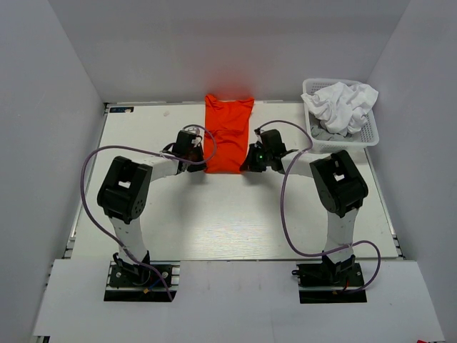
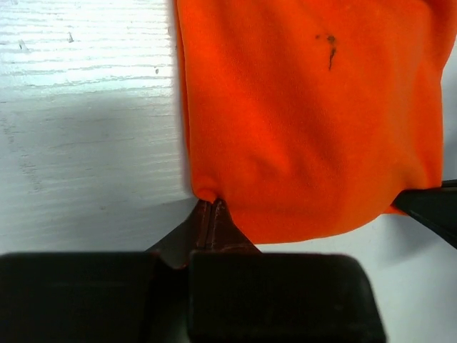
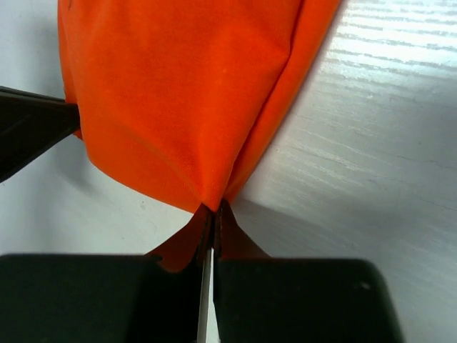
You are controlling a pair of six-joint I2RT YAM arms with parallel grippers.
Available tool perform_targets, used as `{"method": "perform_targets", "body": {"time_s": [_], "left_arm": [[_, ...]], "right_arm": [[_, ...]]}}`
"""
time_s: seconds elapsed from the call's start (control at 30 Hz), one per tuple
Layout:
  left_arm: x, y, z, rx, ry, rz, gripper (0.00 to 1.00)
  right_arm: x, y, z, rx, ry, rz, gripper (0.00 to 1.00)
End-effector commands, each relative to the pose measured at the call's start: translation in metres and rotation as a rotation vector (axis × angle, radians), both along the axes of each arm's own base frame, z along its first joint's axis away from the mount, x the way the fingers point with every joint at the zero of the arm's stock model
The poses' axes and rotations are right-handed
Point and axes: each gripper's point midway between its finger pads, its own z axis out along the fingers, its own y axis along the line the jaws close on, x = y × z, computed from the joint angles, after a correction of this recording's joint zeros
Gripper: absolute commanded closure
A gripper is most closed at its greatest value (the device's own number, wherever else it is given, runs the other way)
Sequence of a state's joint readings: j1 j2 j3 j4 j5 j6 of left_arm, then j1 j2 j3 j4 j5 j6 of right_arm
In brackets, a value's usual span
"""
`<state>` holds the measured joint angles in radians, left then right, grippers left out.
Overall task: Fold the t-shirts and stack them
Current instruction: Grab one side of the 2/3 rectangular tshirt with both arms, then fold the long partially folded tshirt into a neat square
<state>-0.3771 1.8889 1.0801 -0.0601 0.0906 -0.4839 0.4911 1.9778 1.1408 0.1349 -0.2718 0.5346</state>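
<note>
The orange-red t-shirt (image 1: 228, 134) lies as a narrow folded strip at the back middle of the table. My left gripper (image 1: 198, 161) is shut on its near left corner (image 2: 207, 191). My right gripper (image 1: 250, 163) is shut on its near right corner (image 3: 213, 201). Both hold the near edge slightly lifted. The shirt fills only part of the left wrist view (image 2: 307, 114) and the right wrist view (image 3: 186, 93). White t-shirts (image 1: 344, 106) lie crumpled in the basket at the back right.
The white lattice basket (image 1: 357, 139) stands at the back right corner of the white table (image 1: 235, 221). Grey walls enclose the table on three sides. Purple cables loop from both arms.
</note>
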Motion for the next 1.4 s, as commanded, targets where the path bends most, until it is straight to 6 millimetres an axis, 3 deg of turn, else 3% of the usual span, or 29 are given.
{"method": "perform_targets", "body": {"time_s": [0.0,0.07,0.13,0.2,0.23,0.27,0.3,0.4,0.47,0.6,0.63,0.8,0.9,1.1,1.27,1.33,1.37], "left_arm": [[-0.009,-0.006,0.011,-0.016,0.016,-0.041,1.00],[-0.022,-0.005,0.017,-0.033,0.016,-0.055,1.00],[-0.028,-0.010,0.042,-0.064,-0.018,-0.069,1.00],[-0.044,-0.005,0.045,-0.061,0.034,-0.064,1.00],[-0.051,-0.010,0.060,-0.081,0.023,-0.074,1.00],[-0.068,-0.009,0.055,-0.076,0.063,-0.090,1.00],[-0.077,-0.012,0.061,-0.099,0.073,-0.113,1.00],[-0.110,-0.019,0.089,-0.159,0.086,-0.141,1.00],[-0.127,-0.026,0.107,-0.204,0.073,-0.175,1.00],[-0.156,-0.016,0.144,-0.230,0.027,-0.185,1.00],[-0.169,-0.023,0.164,-0.291,0.001,-0.257,1.00],[-0.187,-0.024,0.184,-0.332,-0.013,-0.293,1.00],[-0.191,-0.022,0.189,-0.342,-0.021,-0.289,1.00],[-0.168,-0.021,0.200,-0.331,-0.113,-0.234,1.00],[-0.137,-0.023,0.195,-0.293,-0.135,-0.164,1.00],[-0.114,-0.015,0.189,-0.251,-0.142,-0.094,1.00],[-0.106,-0.013,0.185,-0.238,-0.145,-0.056,1.00]], "right_arm": [[0.012,0.009,0.030,0.034,-0.079,0.032,1.00],[0.001,0.009,0.040,0.047,-0.075,0.058,1.00],[-0.011,0.008,0.050,0.063,-0.058,0.080,1.00],[-0.033,0.002,0.058,0.051,-0.021,0.102,1.00],[-0.047,-0.001,0.058,0.049,0.023,0.124,1.00],[-0.063,-0.008,0.052,0.028,0.077,0.132,1.00],[-0.076,-0.011,0.069,0.038,0.072,0.157,1.00],[-0.116,-0.023,0.080,0.000,0.120,0.247,1.00],[-0.127,-0.028,0.095,-0.022,0.088,0.291,1.00],[-0.159,-0.033,0.129,0.017,0.078,0.371,1.00],[-0.164,-0.034,0.145,0.049,0.056,0.366,1.00],[-0.190,-0.034,0.176,0.139,0.016,0.453,1.00],[-0.190,-0.037,0.183,0.150,-0.024,0.428,1.00],[-0.166,-0.040,0.180,0.097,-0.043,0.333,1.00],[-0.132,-0.042,0.175,0.074,-0.024,0.236,1.00],[-0.121,-0.043,0.167,0.058,0.000,0.207,1.00],[-0.115,-0.042,0.172,0.060,-0.013,0.200,1.00]]}}
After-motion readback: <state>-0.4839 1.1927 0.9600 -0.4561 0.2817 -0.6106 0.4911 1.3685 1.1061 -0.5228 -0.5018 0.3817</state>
